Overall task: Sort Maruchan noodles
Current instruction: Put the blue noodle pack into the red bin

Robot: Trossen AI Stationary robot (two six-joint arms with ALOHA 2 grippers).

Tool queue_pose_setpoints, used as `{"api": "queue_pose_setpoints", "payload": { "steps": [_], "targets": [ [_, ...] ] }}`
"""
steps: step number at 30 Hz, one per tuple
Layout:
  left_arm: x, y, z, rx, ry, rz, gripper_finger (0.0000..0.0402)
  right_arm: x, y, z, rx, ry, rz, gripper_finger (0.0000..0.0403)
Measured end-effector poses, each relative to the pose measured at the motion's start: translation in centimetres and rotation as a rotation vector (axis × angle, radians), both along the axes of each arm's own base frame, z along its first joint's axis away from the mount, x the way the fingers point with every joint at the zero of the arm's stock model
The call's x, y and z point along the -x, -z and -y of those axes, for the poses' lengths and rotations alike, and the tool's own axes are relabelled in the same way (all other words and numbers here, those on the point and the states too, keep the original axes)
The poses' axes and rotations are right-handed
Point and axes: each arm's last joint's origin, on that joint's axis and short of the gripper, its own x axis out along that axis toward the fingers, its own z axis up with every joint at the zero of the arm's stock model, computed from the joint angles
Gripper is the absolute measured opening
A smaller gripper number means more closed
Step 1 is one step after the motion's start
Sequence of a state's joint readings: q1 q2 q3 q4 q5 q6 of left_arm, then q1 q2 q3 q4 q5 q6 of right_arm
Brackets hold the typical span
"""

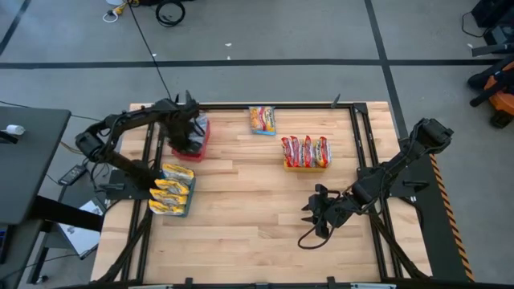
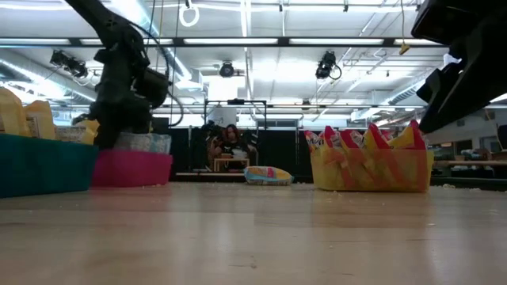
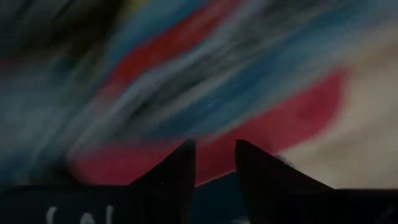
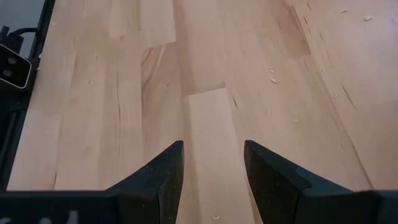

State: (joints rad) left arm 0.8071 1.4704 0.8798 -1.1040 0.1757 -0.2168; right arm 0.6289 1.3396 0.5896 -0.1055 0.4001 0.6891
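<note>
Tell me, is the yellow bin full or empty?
Full. The yellow bin holds a row of red noodle packets standing upright side by side, their tops poking above its rim in the low view.

Table centre (image 1: 249, 201) bare wood, free passage for you. Obstacles at far side: red bin (image 1: 193, 141) w/ left gripper (image 1: 186, 138) over it, blue bin (image 1: 172, 193) near left edge, loose packet (image 1: 262, 120), yellow bin (image 1: 306, 152). Right gripper (image 1: 315, 213) sits near-right, open, bare wood ahead.
</note>
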Motion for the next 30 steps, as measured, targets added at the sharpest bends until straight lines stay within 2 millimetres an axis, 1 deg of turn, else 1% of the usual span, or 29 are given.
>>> {"api": "queue_pose_setpoints", "payload": {
  "steps": [2, 5, 9, 12, 14, 17, 20, 22, 25, 28, 30],
  "targets": [
    [-1.2, 0.0, 0.6, 0.009, 0.062, 0.091, 0.0117, 0.0, 0.0, 0.0, -0.001, 0.001, 0.002, 0.0174],
    [-3.4, 0.0, 0.7, -0.081, 0.163, 0.232, 0.0117, 0.0, -0.1, 0.0, -0.005, 0.0, 0.007, 0.0174],
    [-6.0, -0.6, 0.0, -0.286, 0.269, 0.433, 0.0117, 0.0, 0.0, 0.0, -0.021, 0.016, 0.005, 0.0174],
    [-7.1, -1.3, -1.2, -0.478, 0.27, 0.501, 0.0117, 0.0, 0.0, -0.1, -0.04, 0.03, 0.003, 0.0174],
    [-7.2, -1.6, -2.1, -0.595, 0.234, 0.481, 0.0117, 0.0, 0.0, -0.2, -0.053, 0.037, 0.002, 0.0174],
    [-6.3, -1.8, -3.4, -0.716, 0.164, 0.377, 0.0117, 0.1, 0.0, -0.3, -0.068, 0.041, 0.0, 0.0174],
    [-4.7, -1.6, -4.7, -0.772, 0.091, 0.238, 0.0117, 0.3, 0.0, -0.5, -0.079, 0.039, -0.003, 0.0174],
    [-3.8, -2.3, -5.2, -0.763, 0.055, 0.209, 0.0117, 0.4, 0.0, -0.6, -0.081, 0.034, -0.003, 0.0174],
    [-3.6, -4.6, -4.9, -0.756, 0.045, 0.293, 0.0117, 0.4, 0.0, -0.7, -0.085, 0.032, -0.004, 0.0174],
    [-4.3, -7.0, -3.2, -0.759, 0.051, 0.407, 0.0117, 0.4, 0.0, -0.7, -0.082, 0.035, -0.002, 0.0174],
    [-4.8, -7.9, -1.8, -0.755, 0.045, 0.463, 0.0117, 0.4, -0.1, -0.6, -0.075, 0.044, 0.004, 0.0174]
  ]
}}
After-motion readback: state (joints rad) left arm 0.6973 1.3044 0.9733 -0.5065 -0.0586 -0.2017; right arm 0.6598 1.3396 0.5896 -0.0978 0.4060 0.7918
